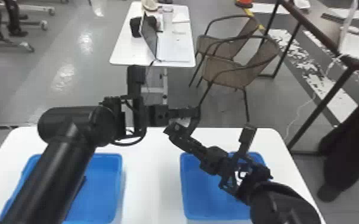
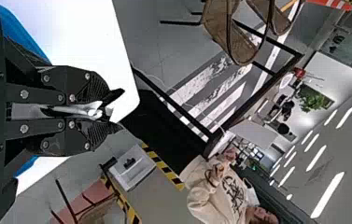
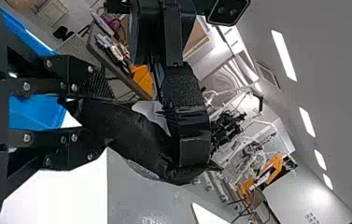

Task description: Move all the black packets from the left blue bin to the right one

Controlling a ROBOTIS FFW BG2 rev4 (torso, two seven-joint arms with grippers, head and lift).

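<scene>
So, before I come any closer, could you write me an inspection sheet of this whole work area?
Surface: white table bearing two blue bins.
Job's things: black packet spans from left gripper to right gripper; left bin holds something dark, mostly behind the left arm; right bin is partly hidden by the right arm.
Clutter: laptop on the farther table.
Grippers: left jaws shut on the packet; right gripper's hold unclear.
Cables: black loop at the left arm's wrist; pale cord beyond the table, rightward.
Surroundings: two brown chairs beyond the table.
</scene>
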